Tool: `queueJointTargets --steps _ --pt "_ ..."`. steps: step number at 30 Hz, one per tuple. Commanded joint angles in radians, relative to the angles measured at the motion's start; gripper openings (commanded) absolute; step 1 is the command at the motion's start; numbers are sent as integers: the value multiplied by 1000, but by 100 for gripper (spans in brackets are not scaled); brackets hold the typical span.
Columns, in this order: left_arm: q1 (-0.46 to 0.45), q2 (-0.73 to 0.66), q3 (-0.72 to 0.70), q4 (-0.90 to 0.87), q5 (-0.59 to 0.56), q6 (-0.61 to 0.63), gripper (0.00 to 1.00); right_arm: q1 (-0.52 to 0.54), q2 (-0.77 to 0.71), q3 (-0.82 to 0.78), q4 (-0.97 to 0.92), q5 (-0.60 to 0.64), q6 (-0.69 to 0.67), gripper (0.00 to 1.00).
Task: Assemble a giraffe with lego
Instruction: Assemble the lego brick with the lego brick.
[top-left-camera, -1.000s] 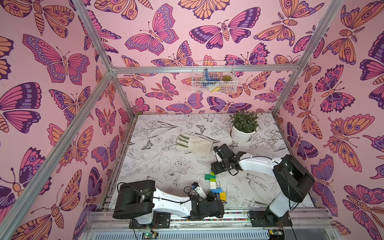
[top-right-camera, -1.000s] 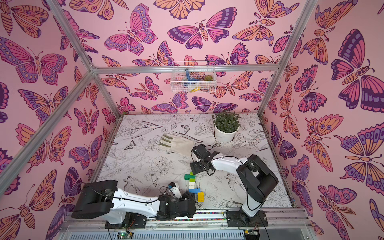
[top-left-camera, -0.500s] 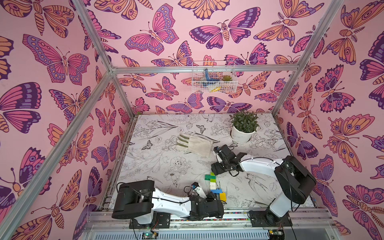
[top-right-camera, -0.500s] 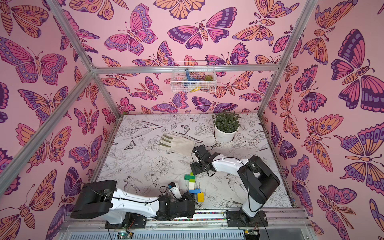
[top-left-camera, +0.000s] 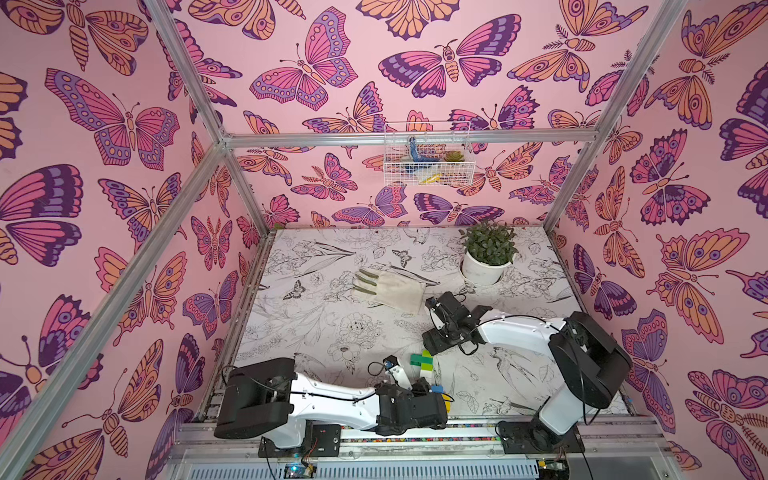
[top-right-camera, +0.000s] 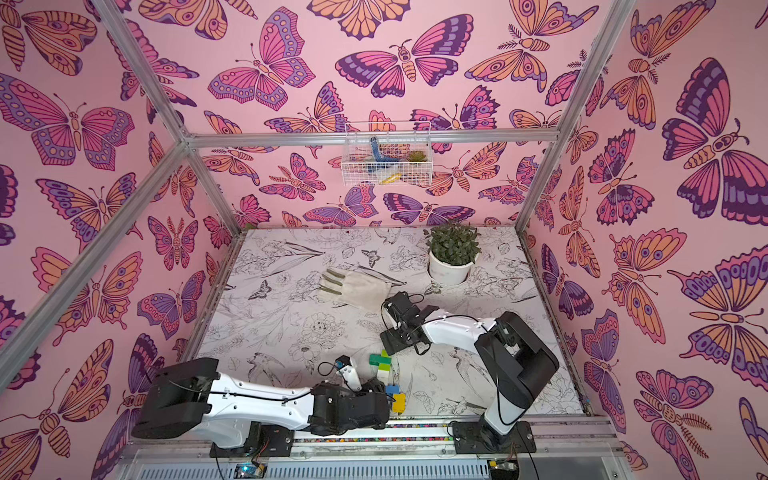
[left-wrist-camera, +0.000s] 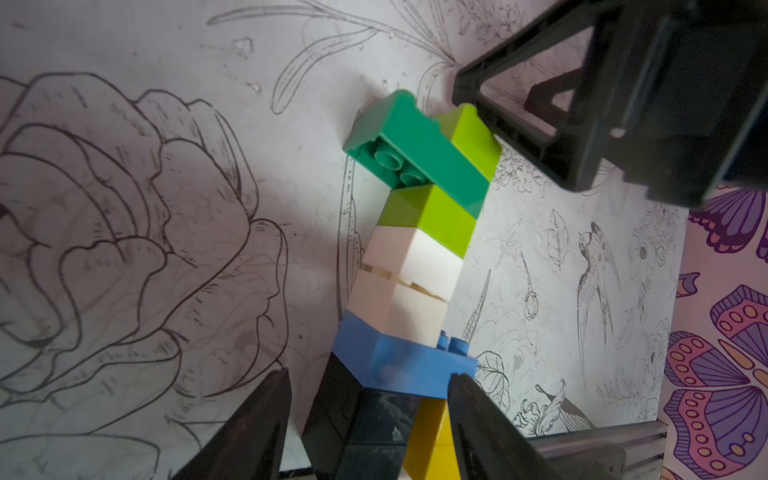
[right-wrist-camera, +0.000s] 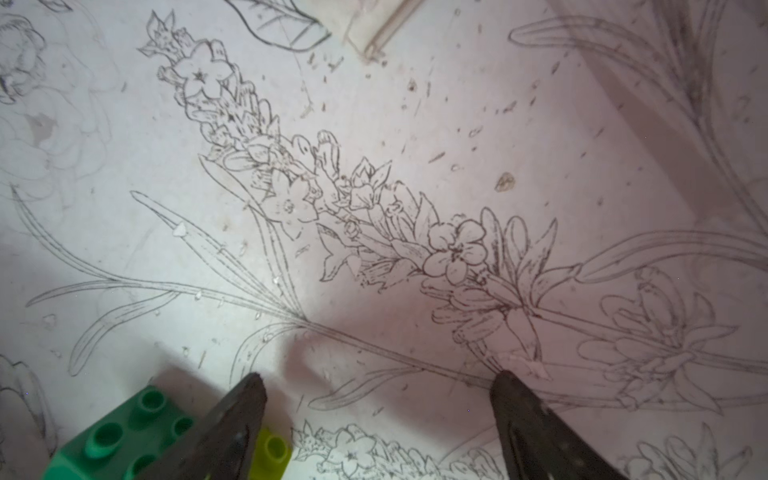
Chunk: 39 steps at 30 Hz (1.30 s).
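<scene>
The giraffe (left-wrist-camera: 409, 266) lies flat on the table near its front edge, seen in both top views (top-left-camera: 427, 365) (top-right-camera: 384, 365). Dark green head (left-wrist-camera: 419, 149), lime and white neck, blue body (left-wrist-camera: 395, 361), black leg (left-wrist-camera: 365, 428) and yellow leg (left-wrist-camera: 432, 440) are joined. My left gripper (left-wrist-camera: 369, 377) is open and straddles the legs; one finger (left-wrist-camera: 266, 415) stands clear of the black leg, the other is close by the yellow one. My right gripper (right-wrist-camera: 380, 386) hangs open just beyond the head (right-wrist-camera: 116, 436), with nothing between its fingers.
A pale work glove (top-left-camera: 390, 291) lies behind the right gripper (top-left-camera: 432, 343). A potted plant (top-left-camera: 486, 253) stands at the back right. A wire basket (top-left-camera: 428, 158) hangs on the back wall. The metal rail (top-left-camera: 415, 432) runs just in front of the giraffe.
My left gripper's jaws have spread wider around the giraffe's legs. Both arms have stayed almost where they were, and the giraffe has shifted slightly toward the front edge.
</scene>
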Motion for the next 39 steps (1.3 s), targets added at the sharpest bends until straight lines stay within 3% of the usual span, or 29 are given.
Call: queueJointTargets --steps 1,13,23,39 --pt "4 -33 59 -133 4 87 66 2 20 29 -64 -11 7 89" --pt "-81 29 124 -326 119 32 66 -3 53 64 -59 -21 13 89" --pt "-83 40 90 -322 98 -46 65 -7 66 63 -57 -28 9 89" --pt "-92 53 88 -314 195 -4 65 -8 82 66 -54 -35 9 89"
